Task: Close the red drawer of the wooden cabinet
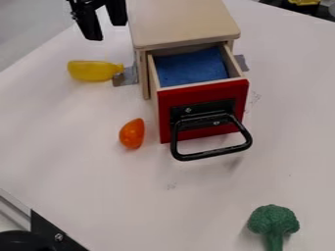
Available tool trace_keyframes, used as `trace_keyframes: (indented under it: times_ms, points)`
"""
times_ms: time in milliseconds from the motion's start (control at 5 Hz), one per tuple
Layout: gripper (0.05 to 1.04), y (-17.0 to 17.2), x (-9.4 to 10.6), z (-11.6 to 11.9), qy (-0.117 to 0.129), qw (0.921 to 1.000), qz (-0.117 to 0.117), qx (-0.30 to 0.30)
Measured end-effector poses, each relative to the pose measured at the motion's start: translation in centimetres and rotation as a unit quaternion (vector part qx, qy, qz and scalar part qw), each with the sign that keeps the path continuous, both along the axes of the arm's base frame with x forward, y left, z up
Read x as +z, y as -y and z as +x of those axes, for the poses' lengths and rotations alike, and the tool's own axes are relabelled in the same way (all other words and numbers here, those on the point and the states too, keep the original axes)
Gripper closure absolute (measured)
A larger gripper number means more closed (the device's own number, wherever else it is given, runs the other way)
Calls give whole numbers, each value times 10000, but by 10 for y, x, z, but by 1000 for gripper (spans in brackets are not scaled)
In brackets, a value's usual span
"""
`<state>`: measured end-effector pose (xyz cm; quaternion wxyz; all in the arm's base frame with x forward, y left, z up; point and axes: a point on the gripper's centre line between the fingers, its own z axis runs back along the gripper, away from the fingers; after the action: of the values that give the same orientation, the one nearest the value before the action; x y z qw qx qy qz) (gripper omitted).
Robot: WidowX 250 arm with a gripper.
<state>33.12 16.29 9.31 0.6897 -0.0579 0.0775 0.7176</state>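
Observation:
At the top left, the black gripper (106,31) hangs with its two fingers apart and nothing between them. It is above and left of the wooden cabinet's drawer and nearest to a yellow toy (93,70) lying on the table. The wooden cabinet (180,22) has its red-fronted drawer (204,93) pulled out, with a blue lining (191,67) inside and a black handle (212,153) in front. An orange toy piece (132,134) lies just left of the drawer. A green toy broccoli (274,223) is at the lower right.
Grey tape (128,77) shows beside the cabinet's left side. A metal frame piece with a black corner bracket (56,233) stands at the lower left. Dark items, one with a yellow part (303,2), are at the top right. The white table (85,162) has its edge along the upper left.

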Motion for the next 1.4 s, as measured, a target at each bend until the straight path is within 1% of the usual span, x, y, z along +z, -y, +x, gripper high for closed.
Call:
trace_keyframes:
  times_ms: [200,400,600,800,1000,1200,1400]
  points:
    - [85,2,-15,-3,-192,9997,-128,12]
    - [87,20,8,-15,-45,9992,-388,-129]
    - [84,53,42,-19,386,9963,-430,-629]
    - [85,71,56,-35,606,9933,-472,-869]
    - [85,94,65,-50,724,9879,-449,-1296]
    - [85,123,53,-73,690,9795,-294,-1867]
    - [85,150,39,-99,635,9681,-185,-2418]
